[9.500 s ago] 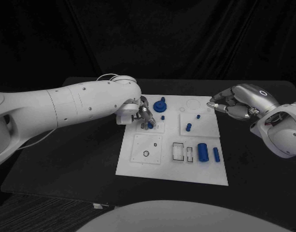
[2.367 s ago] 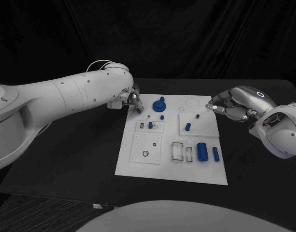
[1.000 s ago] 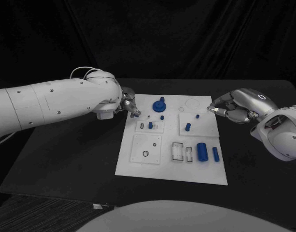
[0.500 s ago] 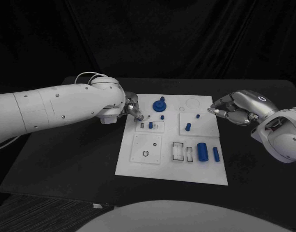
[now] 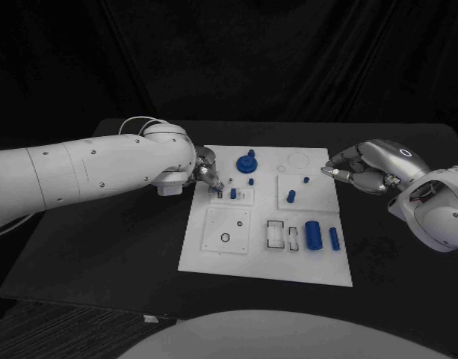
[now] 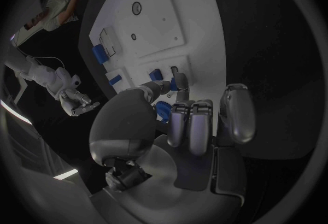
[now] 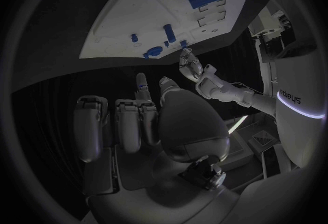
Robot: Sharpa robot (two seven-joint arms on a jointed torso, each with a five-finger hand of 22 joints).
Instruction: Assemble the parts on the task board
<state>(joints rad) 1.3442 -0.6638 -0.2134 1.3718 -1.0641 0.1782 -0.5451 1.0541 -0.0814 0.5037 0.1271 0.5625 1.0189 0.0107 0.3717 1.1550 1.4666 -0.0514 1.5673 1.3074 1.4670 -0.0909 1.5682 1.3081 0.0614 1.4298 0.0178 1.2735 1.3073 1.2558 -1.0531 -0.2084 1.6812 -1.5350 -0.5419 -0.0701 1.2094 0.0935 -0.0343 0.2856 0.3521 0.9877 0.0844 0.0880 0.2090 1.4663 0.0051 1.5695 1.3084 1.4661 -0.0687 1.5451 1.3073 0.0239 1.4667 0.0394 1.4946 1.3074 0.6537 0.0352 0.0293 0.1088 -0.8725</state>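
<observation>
— Black table [image 5: 99, 247] everywhere. Where is the task board [image 5: 240, 258]?

— Right in the middle. Blue parts sit on it: a round knob [image 5: 247, 161] at about 12 o'clock, a fat cylinder [image 5: 314, 234] at about 4 o'clock.

— What are your hands doing?

— My left hand [image 5: 205, 171] is at the board's 10 o'clock edge, with a finger and thumb close together. I cannot tell if it holds something. My right hand [image 5: 367, 169] is at 2 o'clock, fingers curled in, holding nothing.

We see a black table [image 5: 99, 247] standing in a dim room, with dark curtains [image 5: 294, 60] hanging in folds behind it, and a strip of dark ribbed floor [image 5: 57, 333] showing below its near edge.
</observation>
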